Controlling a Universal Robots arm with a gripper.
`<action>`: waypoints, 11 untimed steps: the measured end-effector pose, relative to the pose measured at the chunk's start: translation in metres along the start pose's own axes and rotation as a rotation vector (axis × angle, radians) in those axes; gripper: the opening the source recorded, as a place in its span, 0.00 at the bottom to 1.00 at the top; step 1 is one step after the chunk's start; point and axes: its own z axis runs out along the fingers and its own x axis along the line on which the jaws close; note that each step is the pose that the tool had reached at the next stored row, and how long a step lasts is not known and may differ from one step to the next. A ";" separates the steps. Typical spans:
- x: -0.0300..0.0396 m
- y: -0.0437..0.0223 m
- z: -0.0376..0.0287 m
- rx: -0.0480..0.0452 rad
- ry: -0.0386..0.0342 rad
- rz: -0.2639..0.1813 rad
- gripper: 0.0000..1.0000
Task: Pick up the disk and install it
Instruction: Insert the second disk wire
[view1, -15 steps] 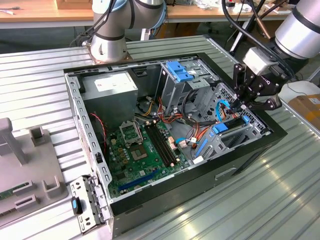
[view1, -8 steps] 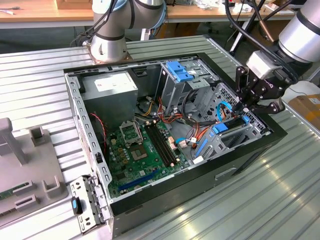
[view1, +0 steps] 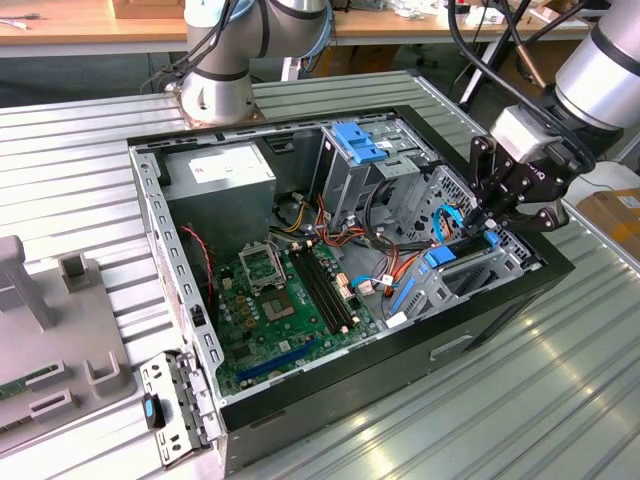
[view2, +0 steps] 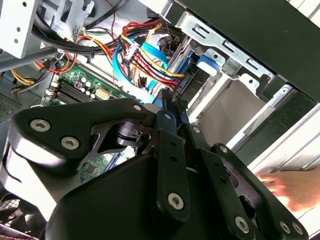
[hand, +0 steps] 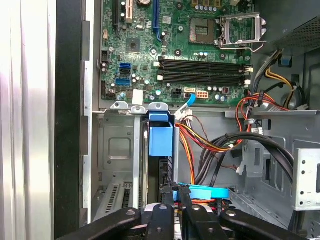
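Blue-framed disk (hand: 161, 142): stands on edge in the metal drive bay (hand: 117, 150) at the case's front corner, in the first wrist view; its blue carrier tab rises above the bay's top rail.
Disk in the exterior view: the blue frame (view1: 440, 257) shows low in the bay, just under the arm's tool.
Gripper (view1: 497, 212): black, hanging directly over the disk's slot; in the first wrist view its fingers (hand: 176, 196) sit close together, near parallel, at the disk's upper edge. Whether they pinch the disk or only touch it, I cannot tell.
Cables (hand: 210, 142): red, yellow, orange and black bundle just beside the disk; a flat blue cable (hand: 207, 191) crosses right by the fingertips.
Motherboard (view1: 285, 295): green, on the case floor, beyond the bay.
Power supply (view1: 220, 185): grey box in the far corner.
Hand (view2: 287, 185): a person's, blurred, outside the case wall in the second wrist view.
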 end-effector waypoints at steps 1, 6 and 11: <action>0.0009 0.0000 0.0011 0.0001 0.0000 0.001 0.16; 0.0019 -0.0001 0.0041 0.0009 0.0002 0.009 0.16; 0.0028 0.0002 0.0070 0.0022 0.0004 0.022 0.16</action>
